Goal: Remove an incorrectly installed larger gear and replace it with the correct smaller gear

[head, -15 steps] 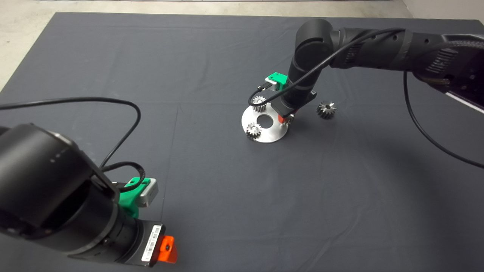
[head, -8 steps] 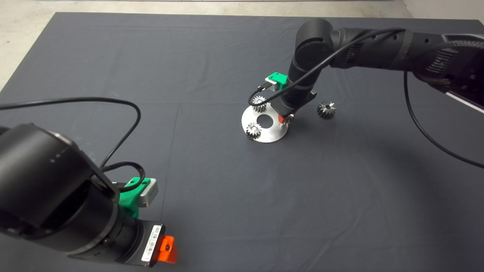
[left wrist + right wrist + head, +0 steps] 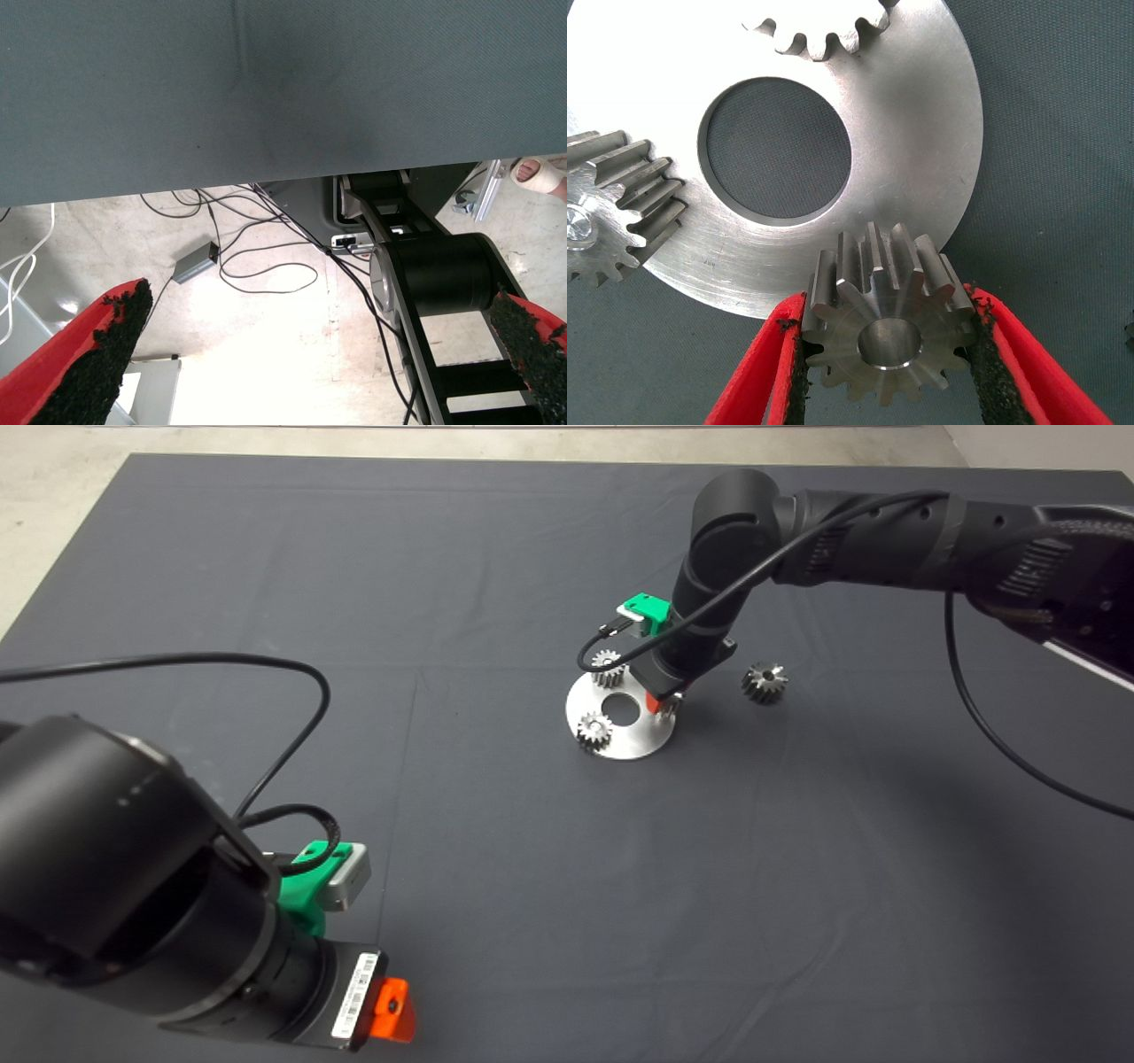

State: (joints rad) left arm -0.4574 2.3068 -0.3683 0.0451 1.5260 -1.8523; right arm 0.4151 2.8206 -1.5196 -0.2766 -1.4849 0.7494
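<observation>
My right gripper (image 3: 886,301) is shut on the smaller gear (image 3: 890,341), a grey-silver gear with coarse teeth. It holds the gear upright at the rim of the round metal plate (image 3: 921,115). From above, that gripper (image 3: 660,701) stands at the plate's right edge (image 3: 633,742) and hides most of the gear. The larger gear (image 3: 765,682), with long splayed teeth and a dark centre hole, lies on the mat to the right of the plate. My left gripper (image 3: 390,1010) is parked at the lower left, open and holding nothing.
Two pale fine-toothed gears (image 3: 594,732) (image 3: 607,666) sit on the plate's left and far rim, around its centre hole (image 3: 623,708). The left wrist view shows the mat edge, floor cables (image 3: 257,266) and a person's foot (image 3: 536,170).
The right gripper held still at the plate's edge, then shifted slightly left and up with the gear still in its fingers. The left arm has not moved.
</observation>
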